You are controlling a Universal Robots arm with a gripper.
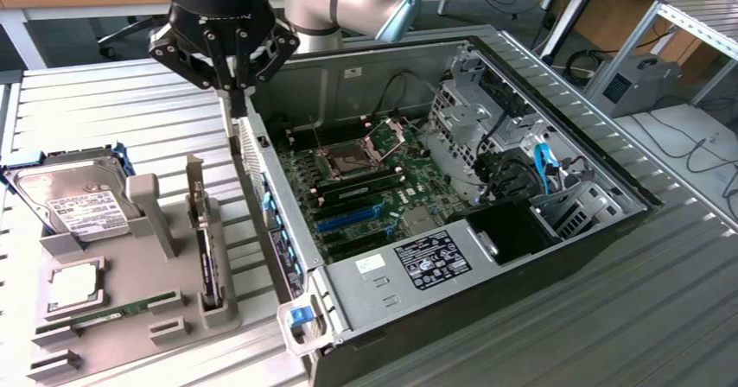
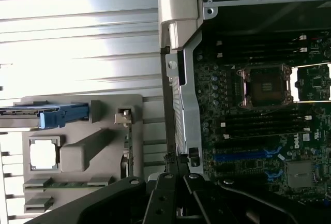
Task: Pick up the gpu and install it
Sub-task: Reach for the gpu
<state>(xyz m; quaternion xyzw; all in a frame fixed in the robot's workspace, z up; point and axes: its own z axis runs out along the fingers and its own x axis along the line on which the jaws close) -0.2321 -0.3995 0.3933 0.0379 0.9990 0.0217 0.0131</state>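
My black claw [image 1: 238,98], shut on nothing, hangs at the open black computer case's [image 1: 576,231] rear wall; the thin dark gpu [image 1: 204,240] with a silver end bracket stands on edge in the grey plastic tray [image 1: 127,322] toward the exterior view's left, its long axis parallel to that wall.

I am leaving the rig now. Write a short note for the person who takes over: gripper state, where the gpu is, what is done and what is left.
Gripper: shut, with nothing visible in it, close above the edge of the open computer case on the side facing the tray.
gpu: standing on edge in its slot of the grey tray, at the exterior view's left of the case, untouched.
Done: nothing that shows.
Left: the gpu is not yet picked up and not yet installed on the motherboard.
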